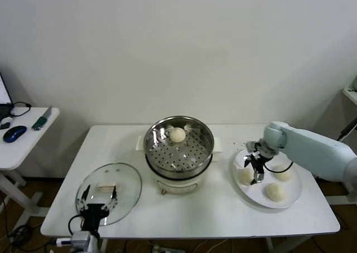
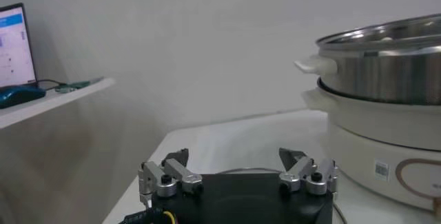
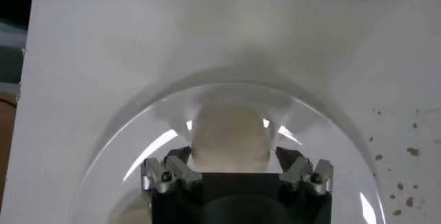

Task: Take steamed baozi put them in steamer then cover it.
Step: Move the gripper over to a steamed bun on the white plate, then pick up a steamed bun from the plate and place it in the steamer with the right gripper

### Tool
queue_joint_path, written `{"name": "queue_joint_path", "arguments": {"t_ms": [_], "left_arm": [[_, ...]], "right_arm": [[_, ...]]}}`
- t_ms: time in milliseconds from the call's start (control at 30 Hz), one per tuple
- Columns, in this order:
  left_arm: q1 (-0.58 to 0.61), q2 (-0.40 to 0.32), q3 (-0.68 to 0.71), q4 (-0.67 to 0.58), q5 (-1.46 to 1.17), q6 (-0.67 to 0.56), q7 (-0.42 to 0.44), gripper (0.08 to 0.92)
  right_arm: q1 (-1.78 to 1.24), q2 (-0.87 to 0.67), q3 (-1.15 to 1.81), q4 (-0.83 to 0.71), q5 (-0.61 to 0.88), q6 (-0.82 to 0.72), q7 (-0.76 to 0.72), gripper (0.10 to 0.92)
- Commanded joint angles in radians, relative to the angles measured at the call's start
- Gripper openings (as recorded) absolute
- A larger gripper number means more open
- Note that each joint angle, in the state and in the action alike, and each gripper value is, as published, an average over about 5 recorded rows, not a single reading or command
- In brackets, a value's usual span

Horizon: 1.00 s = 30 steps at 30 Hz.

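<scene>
I see right gripper (image 1: 256, 173) open over a smooth cream bun (image 3: 228, 140) on plate (image 1: 290, 200) | left gripper (image 1: 98, 200) open above glass lid (image 1: 127, 180)

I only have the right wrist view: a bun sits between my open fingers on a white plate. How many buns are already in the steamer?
Observer: One steamed baozi lies in the steamer, toward its far side.
Operator: How many are left on the plate?
Observer: Three on the plate; the right gripper hangs over the one nearest the steamer.
Operator: Where is the cover?
Observer: The cover lies flat on the table to the steamer's left, near the front edge.
Operator: And the left arm?
Observer: The left gripper waits at the cover's near edge, fingers open, holding nothing.
</scene>
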State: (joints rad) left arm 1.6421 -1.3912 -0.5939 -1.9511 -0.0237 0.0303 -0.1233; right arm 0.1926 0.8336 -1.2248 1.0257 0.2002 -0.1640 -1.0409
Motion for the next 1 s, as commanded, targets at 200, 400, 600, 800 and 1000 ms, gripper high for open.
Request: {"name": "queue_joint_path", "arguments": {"t_ms": [200,400,600,800,1000], "left_arm": [[-0.002,0.0,0.002,0.001,0.005,0.005,-0.002,0.823],[0.002,0.0,0.006,0.001,0.008,0.005,-0.003,0.823],[0.004,-0.003,0.016,-0.006,0.015,0.005,-0.002,0.823],[0.002,-0.005,0.031,-0.01,0.016,0.006,-0.001,0.823],[-0.003,-0.014,0.054,-0.015,0.011,-0.002,0.002,0.823]], "right_arm": [[-0.031,0.025,0.023,-0.048,-0.007,0.012,-0.011,0.752],[0.057,0.014,-0.034,-0.034,0.065,0.008,-0.005,0.704],[0.321,0.025,-0.204,-0.033,0.255,0.014,-0.011,0.696],[0.62,0.114,-0.42,-0.035,0.476,0.031,-0.026,0.696],[0.748,0.257,-0.495,-0.043,0.668,0.0,-0.034,0.696]]}}
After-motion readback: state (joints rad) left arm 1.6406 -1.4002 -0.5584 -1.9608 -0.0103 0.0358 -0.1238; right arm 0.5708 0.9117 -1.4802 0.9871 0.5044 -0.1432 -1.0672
